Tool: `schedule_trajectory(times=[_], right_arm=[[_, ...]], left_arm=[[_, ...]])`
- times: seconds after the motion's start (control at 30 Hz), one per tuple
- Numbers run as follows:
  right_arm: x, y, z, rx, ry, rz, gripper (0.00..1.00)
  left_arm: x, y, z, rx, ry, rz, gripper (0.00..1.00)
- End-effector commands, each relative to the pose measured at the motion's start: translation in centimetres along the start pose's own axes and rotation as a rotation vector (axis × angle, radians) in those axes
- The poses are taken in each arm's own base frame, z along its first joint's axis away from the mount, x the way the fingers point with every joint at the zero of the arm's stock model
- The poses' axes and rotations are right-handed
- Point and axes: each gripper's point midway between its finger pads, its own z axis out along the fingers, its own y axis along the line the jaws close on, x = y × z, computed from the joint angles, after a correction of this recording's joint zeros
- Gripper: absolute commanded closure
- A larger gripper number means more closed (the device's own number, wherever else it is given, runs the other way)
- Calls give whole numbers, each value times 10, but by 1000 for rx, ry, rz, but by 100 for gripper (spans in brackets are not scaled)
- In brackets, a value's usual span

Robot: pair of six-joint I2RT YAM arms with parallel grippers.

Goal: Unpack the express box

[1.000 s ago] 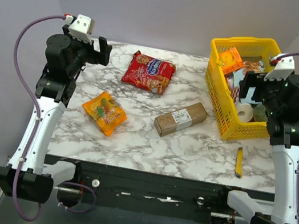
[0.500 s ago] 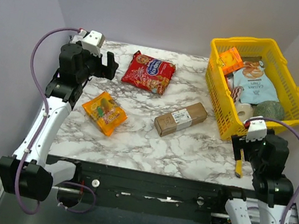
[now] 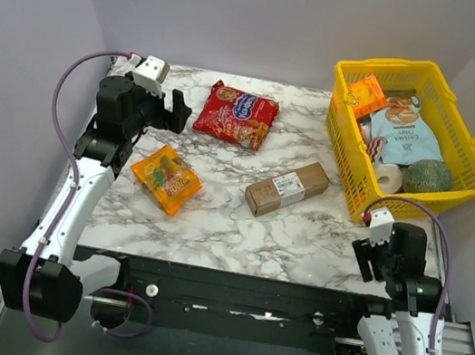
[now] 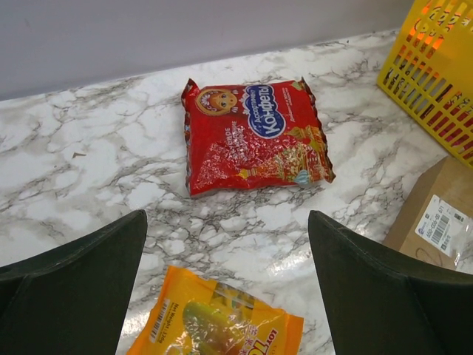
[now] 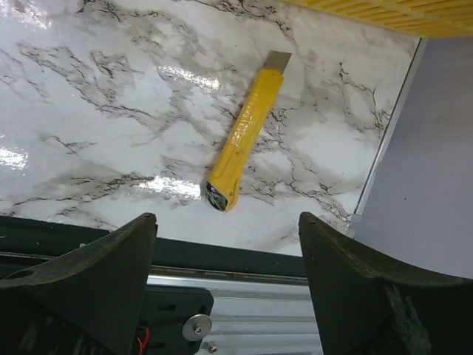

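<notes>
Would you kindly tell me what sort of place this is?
Likely a robot test bench, not a home: marble-patterned table inside plain grey walls, left arm and right arm bolted at its near edge.

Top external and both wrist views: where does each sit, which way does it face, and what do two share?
Top external: above and behind the bases, looking down on table, express box, yellow basket; left arm and right arm show.
Left wrist: on left arm, facing forward-down at red snack bag; left gripper's fingers at bottom corners.
Right wrist: on right arm, facing down at yellow utility knife near the table's near-right corner; right gripper's fingers below.
Shared: top external and left wrist both show red snack bag, orange bag, express box.
</notes>
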Motion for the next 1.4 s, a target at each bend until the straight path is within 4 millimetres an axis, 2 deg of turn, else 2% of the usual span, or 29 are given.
schedule_trajectory(times=[0.0,0.23,0.33,0.37,0.43,0.47,0.5,0.6,0.73,0.8,0.97,1.07,1.17,1.37], right_arm=[[1,-11,0,35,40,-28,15],[-6,-12,31,-35,147,-70,17],[1,-16,43,-34,193,-49,20],[5,-15,47,-45,196,-69,21],[27,-7,58,-58,231,-90,23],[29,-11,64,-40,221,-127,24],[48,-5,70,-51,260,-131,24],[54,-15,80,-27,251,-112,27],[53,-25,92,-55,263,-29,29],[43,-26,98,-109,248,10,30],[18,-13,102,-241,141,-10,27],[20,-7,106,-265,129,-30,26],[33,-1,115,-285,185,-17,26],[32,1,132,-292,184,27,45]], left_arm=[[1,-11,-4,47,-18,-5,1],[8,-11,0,49,-9,-9,2],[9,-11,-1,49,-7,-10,1],[9,-10,-1,48,-8,-8,2],[12,-10,-1,46,-3,-10,1],[13,-10,-1,46,0,-11,1],[15,-10,-2,49,3,-12,1],[16,-10,-2,45,13,-3,1],[21,-7,2,41,33,-4,2],[23,-8,5,48,38,-15,1],[28,-11,11,68,57,-46,1],[31,-10,14,67,70,-55,2],[33,-8,15,66,79,-65,1],[36,-6,20,66,97,-84,2]])
